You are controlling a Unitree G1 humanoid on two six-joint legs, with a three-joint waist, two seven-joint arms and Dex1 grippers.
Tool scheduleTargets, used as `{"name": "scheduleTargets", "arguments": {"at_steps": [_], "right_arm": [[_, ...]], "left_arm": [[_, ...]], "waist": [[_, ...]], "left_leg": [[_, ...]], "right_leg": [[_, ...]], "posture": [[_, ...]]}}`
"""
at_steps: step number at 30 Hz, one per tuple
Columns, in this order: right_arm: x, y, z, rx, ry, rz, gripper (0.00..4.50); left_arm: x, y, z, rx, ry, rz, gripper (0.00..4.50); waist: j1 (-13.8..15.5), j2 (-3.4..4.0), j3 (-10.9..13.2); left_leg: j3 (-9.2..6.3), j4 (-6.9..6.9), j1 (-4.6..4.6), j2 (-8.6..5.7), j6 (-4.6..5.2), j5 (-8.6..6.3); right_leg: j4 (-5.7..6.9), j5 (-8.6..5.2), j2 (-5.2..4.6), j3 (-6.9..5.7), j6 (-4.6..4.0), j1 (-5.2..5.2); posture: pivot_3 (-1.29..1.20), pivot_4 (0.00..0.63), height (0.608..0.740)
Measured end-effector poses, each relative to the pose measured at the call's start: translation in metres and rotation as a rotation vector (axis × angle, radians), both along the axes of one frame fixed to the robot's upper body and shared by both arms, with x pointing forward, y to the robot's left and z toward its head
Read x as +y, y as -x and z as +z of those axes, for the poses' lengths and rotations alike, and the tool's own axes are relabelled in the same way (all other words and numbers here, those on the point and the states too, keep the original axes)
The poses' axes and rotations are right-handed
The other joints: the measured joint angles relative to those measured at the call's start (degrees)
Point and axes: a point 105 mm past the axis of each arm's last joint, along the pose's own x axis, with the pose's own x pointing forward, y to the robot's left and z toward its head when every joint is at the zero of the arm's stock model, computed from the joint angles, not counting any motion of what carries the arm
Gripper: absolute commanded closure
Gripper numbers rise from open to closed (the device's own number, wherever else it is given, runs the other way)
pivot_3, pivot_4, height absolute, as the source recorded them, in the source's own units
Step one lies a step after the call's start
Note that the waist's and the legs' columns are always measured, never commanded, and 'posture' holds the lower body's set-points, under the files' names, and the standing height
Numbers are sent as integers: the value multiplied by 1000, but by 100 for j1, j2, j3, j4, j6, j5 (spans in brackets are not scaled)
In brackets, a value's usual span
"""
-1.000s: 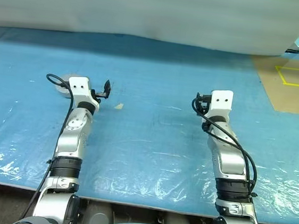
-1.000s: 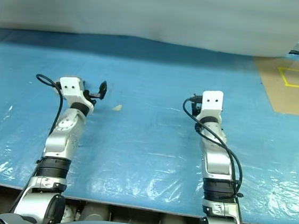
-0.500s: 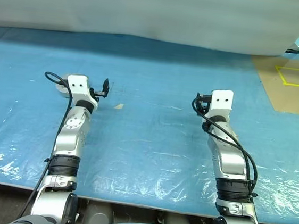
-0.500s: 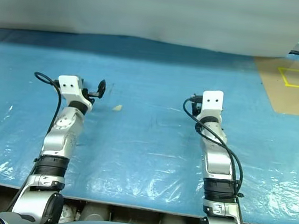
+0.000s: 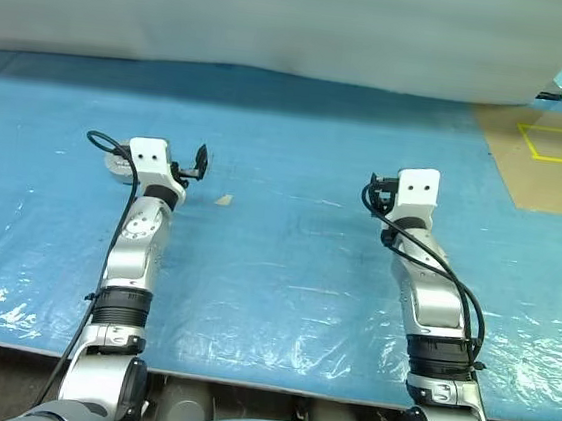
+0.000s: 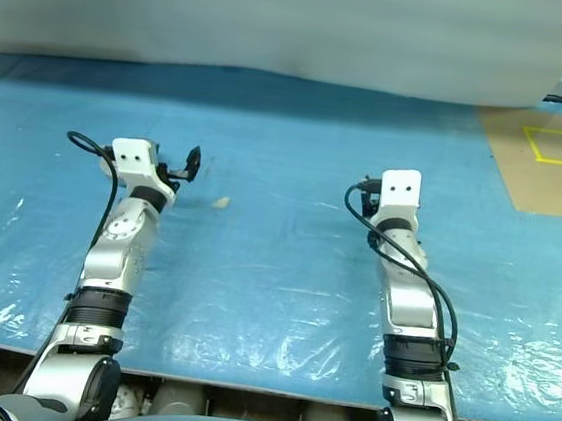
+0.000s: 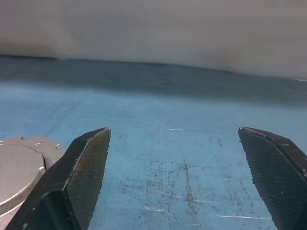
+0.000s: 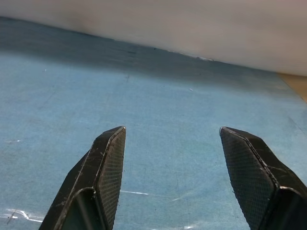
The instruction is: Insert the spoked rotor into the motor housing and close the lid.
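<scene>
both spread wide over the blue sheet (image 5: 286,261), holding nothing: left gripper (image 7: 180,158), right gripper (image 8: 170,158). closed lid (image 7: 17,170) just beside the left finger (image 7: 84,167).

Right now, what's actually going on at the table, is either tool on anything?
Neither is. Both arms reach out over the blue sheet. The left tool is open and holds nothing, and the right tool is also open with nothing between its fingers. A round silver part with a smooth pale top, apparently the motor housing with the lid closed on it, sits just outside the left tool's outer finger. A small tan scrap lies between the arms.
</scene>
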Motion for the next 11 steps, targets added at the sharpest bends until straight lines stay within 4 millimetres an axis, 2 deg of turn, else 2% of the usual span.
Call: {"name": "scheduleTargets", "arguments": {"at_steps": [11], "right_arm": [[-1,1,-2,3,-6,-20,1247]], "left_arm": [[-7,-1,2,-6,9,-17,20]], "waist": [[1,0,0]], "left_leg": [[0,0,0,0,0,0]], "right_leg": [[1,0,0,0,0,0]], "posture": [[0,150,740]]}}
